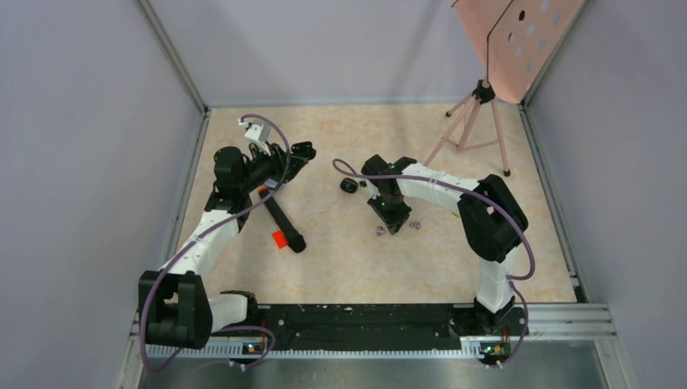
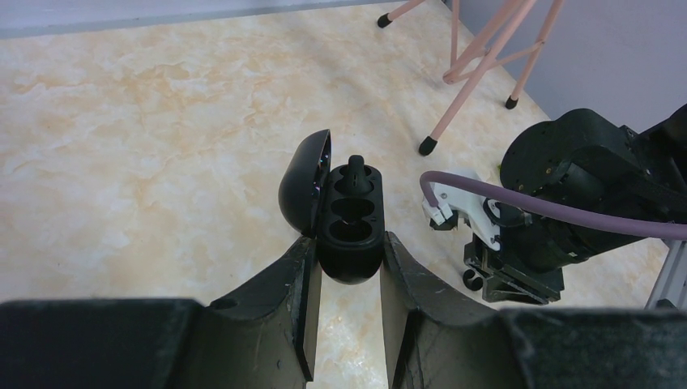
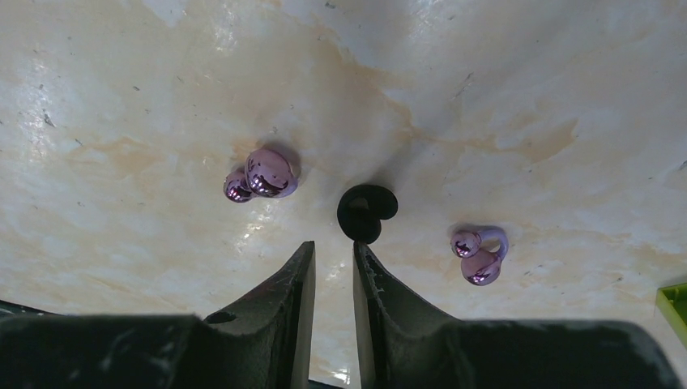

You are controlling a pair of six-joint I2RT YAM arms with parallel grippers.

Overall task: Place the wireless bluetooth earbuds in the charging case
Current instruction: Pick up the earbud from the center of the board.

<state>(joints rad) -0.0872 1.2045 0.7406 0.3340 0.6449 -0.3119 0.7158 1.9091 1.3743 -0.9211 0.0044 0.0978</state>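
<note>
The charging case (image 2: 350, 212) was clamped by its lower body between the fingers of the left gripper (image 2: 350, 241). It appeared to be raised off the table (image 3: 526, 97), well apart from the loose black earbud (image 3: 366, 212) and on the left arm's side of it. The lid (image 2: 301, 190) was swung open to one side and the sockets were turned upward, presumably so that a bud could be set in from above. A seated earbud (image 2: 355, 172) was seen in the far socket; the hollows nearer the fingers looked empty.

The right gripper (image 3: 333, 245) was lowered just short of the loose black earbud, with its jaws parted by only a narrow gap and nothing held between them. That gap was close to the bud but not lined up with it, which suggests a pinch was being prepared; it was judged that so small and rounded a piece could easily be nudged away. Two purple earbuds (image 3: 263, 174) (image 3: 480, 255) lay on the table, one to each side of the loose black earbud and near it.
</note>
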